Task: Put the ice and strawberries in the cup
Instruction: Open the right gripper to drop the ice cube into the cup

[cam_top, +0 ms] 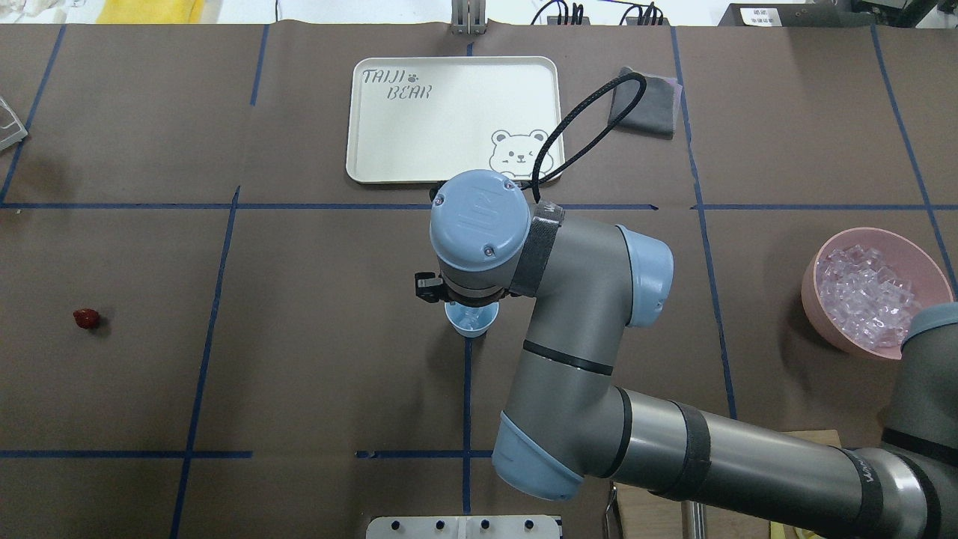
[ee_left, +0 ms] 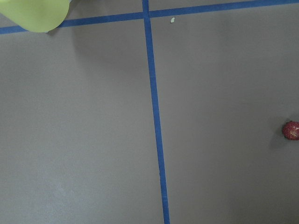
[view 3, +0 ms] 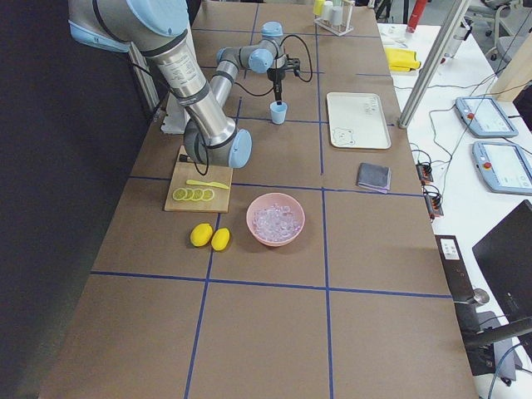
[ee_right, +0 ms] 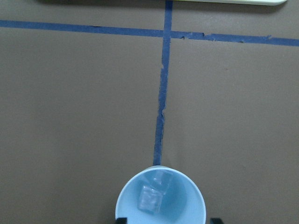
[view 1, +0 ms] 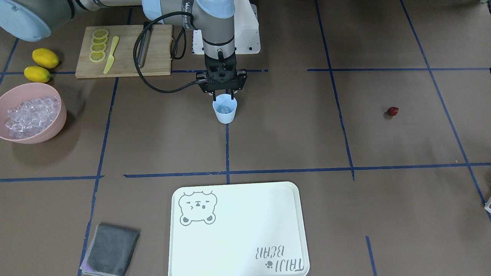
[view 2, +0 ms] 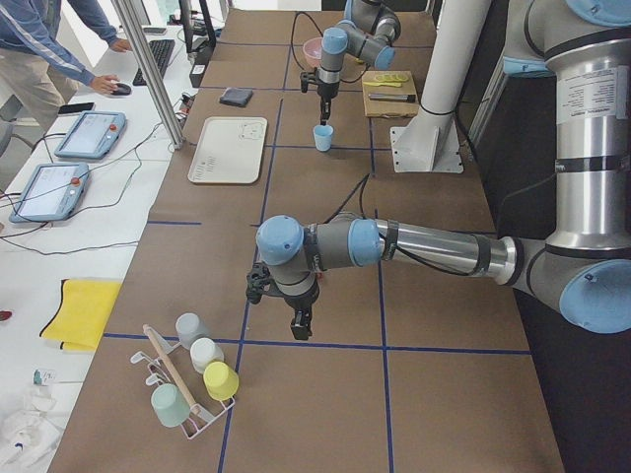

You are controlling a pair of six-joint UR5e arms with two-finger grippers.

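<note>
Front-facing view, left to right, for your check.

Pink bowl [view 1: 53, 132]: heaped with ice [view 1: 32, 115].

Right gripper [view 1: 223, 96]: poised directly over the cup [view 1: 225, 115], fingers spread apart, holding nothing.

Cup: upright on a blue tape line [view 1: 227, 147], well apart from the bowl, two ice cubes [ee_right: 152, 198] inside.

Strawberry [view 1: 392, 111]: alone at far right, outside the cup.

Left gripper [view 2: 299, 330]: seen only from the side; you cannot tell whether it is apart or together.
</note>
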